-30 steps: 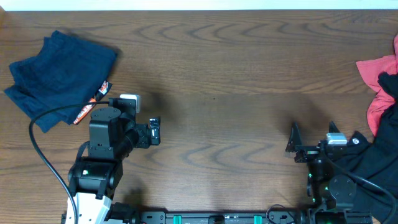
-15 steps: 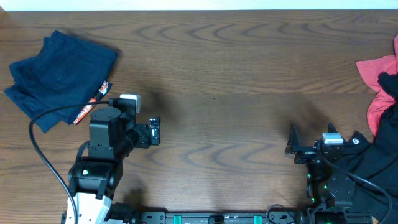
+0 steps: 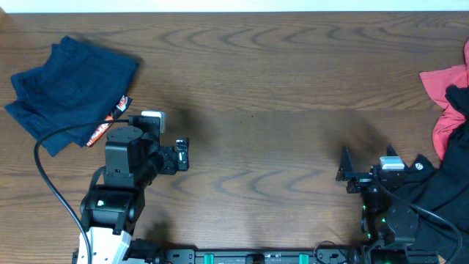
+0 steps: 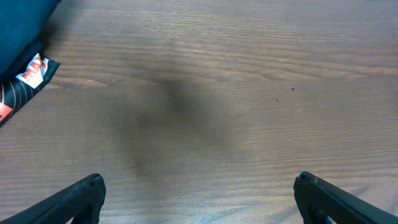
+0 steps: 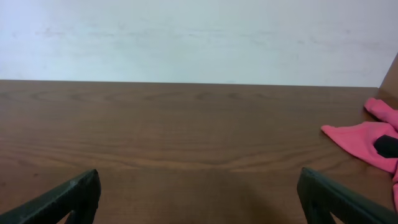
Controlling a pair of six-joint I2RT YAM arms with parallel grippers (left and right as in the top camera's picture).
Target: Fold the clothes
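Soft dark navy-blue cloth shorts (image 3: 69, 92) lie folded left of and beyond the left gripper (image 3: 182, 155), which gapes wide and empty, as does the right gripper (image 3: 343, 164).

**Dark wood table under a plain pale wall**

Wide table (image 3: 293, 66) of dark brown wood, matte, with wavy, looping grain along its length. Behind the far edge, a bare off-white wall (image 5: 199, 37), faintly mottled; from overhead, only a thin white strip along the top. Even, diffuse light. Soft shadows (image 4: 174, 118) with fuzzy edges on the wood, 1 large patch in the left wrist view, fainter ones toward the middle from overhead. 2 tiny dark specks (image 4: 285, 94) in the grain.
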